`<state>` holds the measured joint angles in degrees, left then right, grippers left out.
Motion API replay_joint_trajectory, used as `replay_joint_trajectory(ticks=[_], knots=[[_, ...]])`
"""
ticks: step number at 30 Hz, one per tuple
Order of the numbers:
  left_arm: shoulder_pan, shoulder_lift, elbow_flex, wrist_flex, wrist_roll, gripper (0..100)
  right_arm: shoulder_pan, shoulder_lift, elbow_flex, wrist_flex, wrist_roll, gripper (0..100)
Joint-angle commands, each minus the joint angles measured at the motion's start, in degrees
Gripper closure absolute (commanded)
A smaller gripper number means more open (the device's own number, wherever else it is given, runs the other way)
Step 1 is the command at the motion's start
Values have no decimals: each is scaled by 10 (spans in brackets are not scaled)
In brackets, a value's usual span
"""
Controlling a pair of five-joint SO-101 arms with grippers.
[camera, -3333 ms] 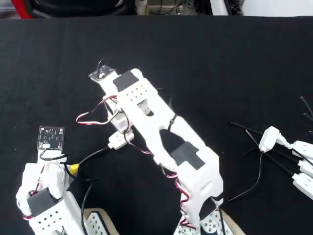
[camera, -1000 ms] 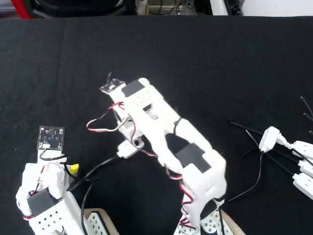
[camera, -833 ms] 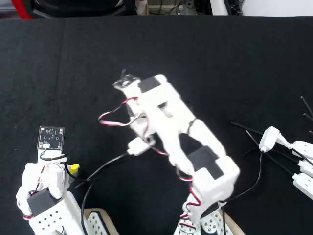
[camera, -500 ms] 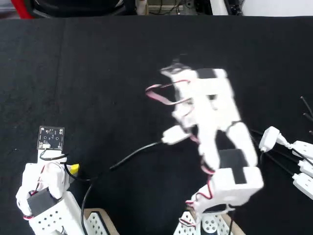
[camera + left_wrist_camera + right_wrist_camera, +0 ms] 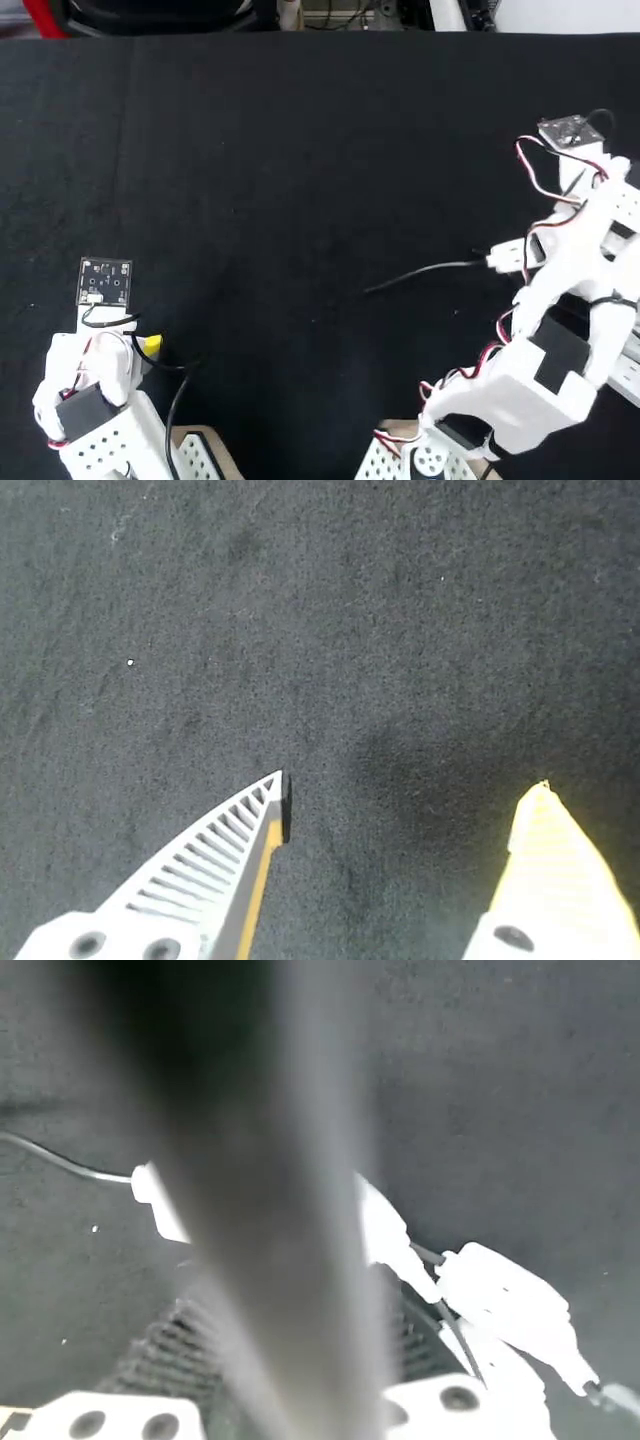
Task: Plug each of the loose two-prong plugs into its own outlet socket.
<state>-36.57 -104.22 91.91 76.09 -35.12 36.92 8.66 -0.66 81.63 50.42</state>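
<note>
Black cloth covers the counter (image 5: 300, 150), and the work sits at its right edge. The right tool (image 5: 522, 265) hangs there under its folded arm, and by my reading it is clamped on a white plug (image 5: 503, 258). The plug's black cord (image 5: 420, 272) trails across the cloth toward the middle, its far end lying free. In the right wrist view the plug lies crosswise in the grip, with the white sockets (image 5: 505, 1300) just beyond it, near but apart. A dark blurred shape close to that camera hides much of the gap, so I cannot tell which way the prongs point.

The left tool (image 5: 410, 790) is parked at the near left side. Its two fingers (image 5: 240, 830) are spread wide over bare cloth, holding nothing, well apart from everything else.

The step in hand looks like bringing the plug to a socket and seating it. To do it well, pick a socket with nothing in it and turn the wrist until the prongs line up with the slots. Come in straight along the socket's axis rather than at a slant. The sockets seem to lie loose on the cloth, so a hard shove would likely slide them. Press slowly, and keep the trailing cord slack so it does not twist the plug in the grip.
</note>
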Motion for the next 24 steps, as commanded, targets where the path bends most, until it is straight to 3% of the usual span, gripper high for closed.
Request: replay_joint_trajectory(ticks=[1, 4, 10, 12, 17, 21, 24], knots=[[-6, -2, -1, 3, -4, 647, 2, -15, -14, -11, 5, 984], [-6, -2, -1, 3, -4, 647, -11, -6, -12, -11, 5, 967], [-6, -2, -1, 3, -4, 647, -11, -36, -12, 11, 5, 697], [-6, -2, -1, 3, -4, 647, -14, -69, -14, 58, 5, 661], [-6, -2, -1, 4, -4, 647, -45, -173, 10, 193, 3, 765], [-6, -2, -1, 4, -4, 647, -83, -285, 136, 174, -18, 971], [-6, -2, -1, 4, -4, 647, -131, -398, 269, 131, -19, 964]])
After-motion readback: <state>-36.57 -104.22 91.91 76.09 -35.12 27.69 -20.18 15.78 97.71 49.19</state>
